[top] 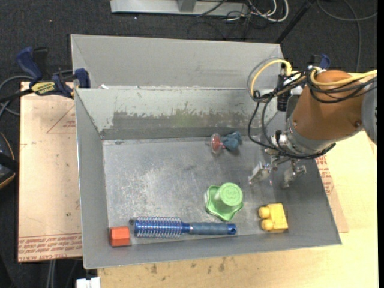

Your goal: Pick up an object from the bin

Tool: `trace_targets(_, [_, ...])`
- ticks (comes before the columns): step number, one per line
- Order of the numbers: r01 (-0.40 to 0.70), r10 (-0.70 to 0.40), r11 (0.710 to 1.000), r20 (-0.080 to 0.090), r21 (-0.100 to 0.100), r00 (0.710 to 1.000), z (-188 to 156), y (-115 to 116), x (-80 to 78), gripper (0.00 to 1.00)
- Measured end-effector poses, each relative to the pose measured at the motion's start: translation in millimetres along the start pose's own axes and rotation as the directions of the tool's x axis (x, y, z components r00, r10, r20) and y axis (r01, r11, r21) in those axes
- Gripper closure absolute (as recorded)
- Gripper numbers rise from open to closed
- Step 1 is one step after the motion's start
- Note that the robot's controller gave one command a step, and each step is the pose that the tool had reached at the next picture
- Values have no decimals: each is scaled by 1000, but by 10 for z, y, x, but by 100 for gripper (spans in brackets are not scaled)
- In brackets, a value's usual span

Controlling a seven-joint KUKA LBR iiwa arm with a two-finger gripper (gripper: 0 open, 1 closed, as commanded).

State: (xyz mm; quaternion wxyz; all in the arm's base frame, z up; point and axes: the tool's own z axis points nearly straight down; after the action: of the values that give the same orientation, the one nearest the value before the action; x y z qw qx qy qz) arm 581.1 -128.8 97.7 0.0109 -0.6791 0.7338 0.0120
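My gripper (275,176) hangs over the right part of the bin floor, its fingers spread open with nothing between them. Just below it, near the front right corner, lies a yellow toy block (272,217). A green cup (225,200) lies tipped on the floor to the gripper's lower left. Up and to the left, by the back wall, sits a small red and blue toy (224,142).
A blue hairbrush (183,227) lies along the front wall, with a small orange cube (120,236) at its left end. The arm with its orange cover and cables comes in over the bin's right rim.
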Motion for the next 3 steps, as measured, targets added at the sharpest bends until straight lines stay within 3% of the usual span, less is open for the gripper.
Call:
trace_targets(1, [333,-333,943,-31,1,942,-1155,-464,-134,0])
trace_targets(2, [470,-470,883,-15,-8,883,156,-154,-284,0])
trace_targets(3, [306,-305,952,-20,3,952,-483,-178,70,0])
